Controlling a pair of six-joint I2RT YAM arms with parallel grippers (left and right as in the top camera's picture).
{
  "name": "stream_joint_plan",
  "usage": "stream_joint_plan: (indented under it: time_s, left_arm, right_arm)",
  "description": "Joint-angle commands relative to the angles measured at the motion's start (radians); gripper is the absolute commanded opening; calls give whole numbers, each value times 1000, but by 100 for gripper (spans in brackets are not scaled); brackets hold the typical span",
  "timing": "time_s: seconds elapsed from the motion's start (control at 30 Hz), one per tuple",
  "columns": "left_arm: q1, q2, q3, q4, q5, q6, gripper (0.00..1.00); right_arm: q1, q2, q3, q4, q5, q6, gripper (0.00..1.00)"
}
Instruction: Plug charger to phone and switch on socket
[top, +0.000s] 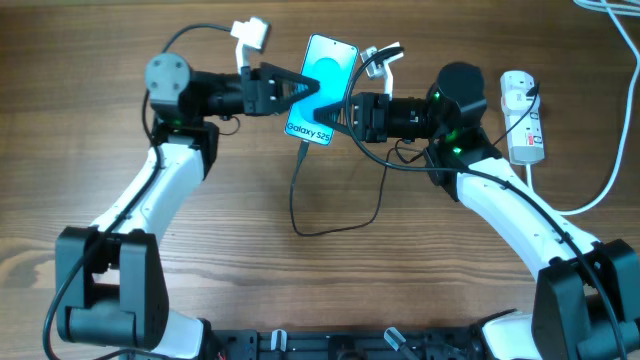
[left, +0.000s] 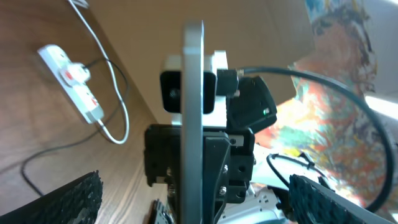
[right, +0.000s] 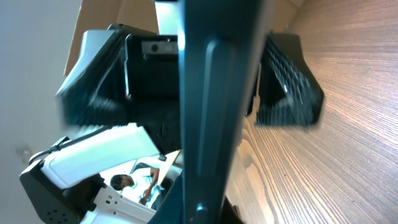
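Over table, phone in right jaws

White shells cover black-jointed arms (green lights); the left hand's fingers are ribbed black.

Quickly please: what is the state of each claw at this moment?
Left claw: open, one finger on each side of the phone.
Right claw: closed, holding the phone.

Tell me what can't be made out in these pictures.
- Overhead: whether the thin black charger cable is seated in the white-rimmed turquoise smartphone; the junction is too small.
- Overhead, left wrist: whether the white power strip is switched on; too small.
- Right wrist: grip of the right claw; blurred, behind the smartphone's edge.
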Motion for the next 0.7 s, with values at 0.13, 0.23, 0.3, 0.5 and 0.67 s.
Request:
stream_joint_plan:
  time_s: [0.13,0.23,0.3,0.5,0.67]
  left_arm:
    - [134,-21,3,3,12,6,100]
    - [189,-21,3,3,12,6,100]
    - [227,-21,3,3,12,6,100]
    - [278,-21,3,3,12,6,100]
    - [279,-21,3,3,12,6,100]
  right_arm:
    - [2,0,15,-145,13,-130,4]
    - [2,0,15,-284,69,-200,4]
    - [2,0,15,-368,102,-264,4]
    - [2,0,15,-497,191,-365,4]
    - [6,1,15,-590,311,-410,4]
